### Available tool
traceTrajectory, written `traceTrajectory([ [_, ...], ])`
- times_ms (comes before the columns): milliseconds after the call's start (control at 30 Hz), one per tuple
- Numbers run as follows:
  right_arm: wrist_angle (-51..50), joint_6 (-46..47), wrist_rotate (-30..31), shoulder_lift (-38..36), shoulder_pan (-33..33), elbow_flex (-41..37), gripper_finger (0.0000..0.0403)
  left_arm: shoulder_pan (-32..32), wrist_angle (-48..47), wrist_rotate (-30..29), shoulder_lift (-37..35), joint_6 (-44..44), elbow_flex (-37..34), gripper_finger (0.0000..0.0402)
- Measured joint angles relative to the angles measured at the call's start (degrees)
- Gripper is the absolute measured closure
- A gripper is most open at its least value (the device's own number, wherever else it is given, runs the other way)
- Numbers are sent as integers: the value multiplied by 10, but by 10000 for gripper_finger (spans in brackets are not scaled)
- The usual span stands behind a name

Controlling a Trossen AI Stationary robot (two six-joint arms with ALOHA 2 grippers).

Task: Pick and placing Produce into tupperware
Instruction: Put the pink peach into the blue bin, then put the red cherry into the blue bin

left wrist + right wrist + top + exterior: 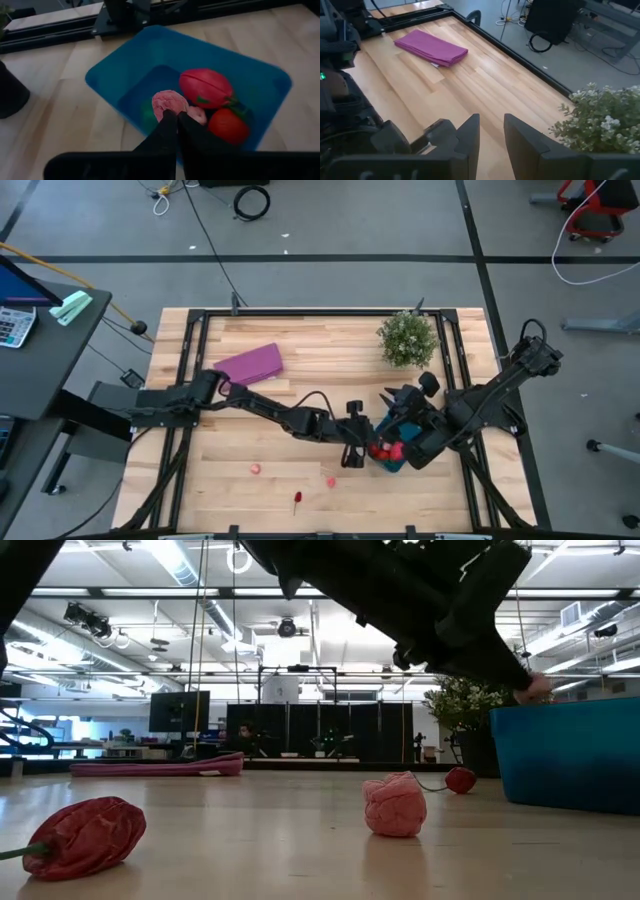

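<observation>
Over the smooth teal tupperware (125, 80), the left gripper (174, 116) pinches a knobbly pink fruit (167, 102). The right gripper (491, 131) hangs narrowly parted above the pale wooden bench (470, 85).

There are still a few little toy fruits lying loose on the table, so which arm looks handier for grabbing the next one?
Probably the left. Its gripper hangs at the tupperware, on the side where three loose produce pieces lie. The right gripper, open, sits beyond the container near the potted plant.
</observation>
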Motion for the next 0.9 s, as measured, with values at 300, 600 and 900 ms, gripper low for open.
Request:
traceTrajectory([
  [300,0,-21,0,0,-22,0,306,2,-17,0,0,3,0,329],
  [600,0,-40,0,0,-23,0,306,-4,-39,0,-4,7,0,259],
  [900,1,-1,-32,0,-23,0,306,-3,-338,-38,-125,-33,0,272],
])
